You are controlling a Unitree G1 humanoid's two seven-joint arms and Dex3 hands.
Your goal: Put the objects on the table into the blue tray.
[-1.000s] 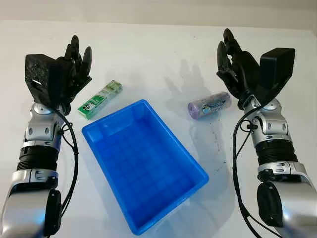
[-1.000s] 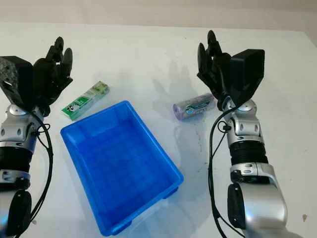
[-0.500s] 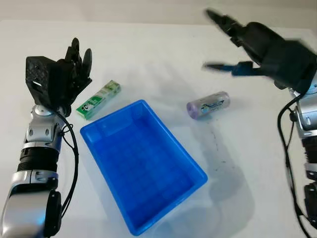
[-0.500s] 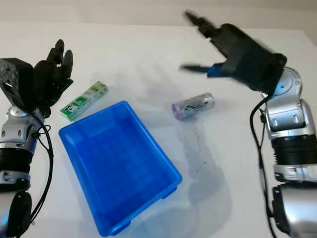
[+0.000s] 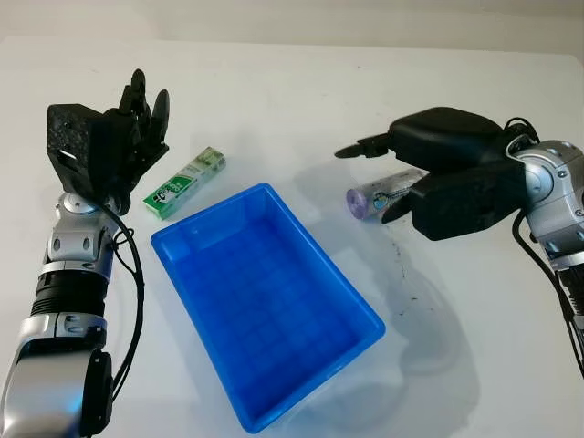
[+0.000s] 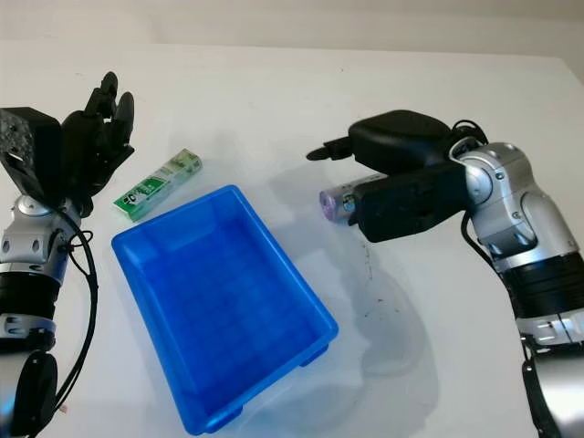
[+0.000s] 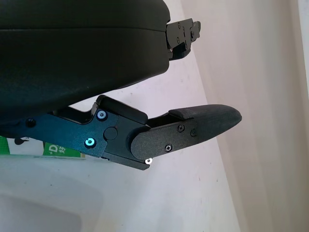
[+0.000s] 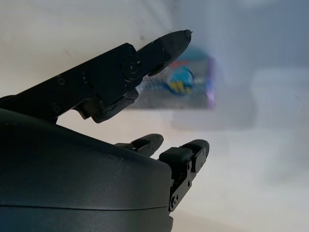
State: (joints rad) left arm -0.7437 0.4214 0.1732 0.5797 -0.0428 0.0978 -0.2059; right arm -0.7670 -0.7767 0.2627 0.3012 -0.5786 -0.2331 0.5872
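Because the purple roll [image 5: 384,190] lies on its side on the white table [image 5: 274,109], just off the far right rim of the blue tray [image 5: 265,301], the right hand [image 5: 401,173] is positioned to reach it from the right, turned on its side. The fingers extend past the far side of the roll and the thumb sits on its near side, so the hand straddles the roll for a grasp across its short axis. No contact is visible; the right hand is closing but holds nothing. In the right wrist view the roll [image 8: 181,84] lies beyond the fingers [image 8: 159,46], not between closed digits.

The green pack [image 5: 183,183] lies flat on the table just beyond the tray's far left corner, apart from the rim. The left hand [image 5: 132,128] is parked upright beside it, unclenched and empty.

The tray contains nothing, so neither object has been placed. Judged step: lowering and closing on the roll. A cylinder on its side can roll away under uneven finger contact; both sides should close together.
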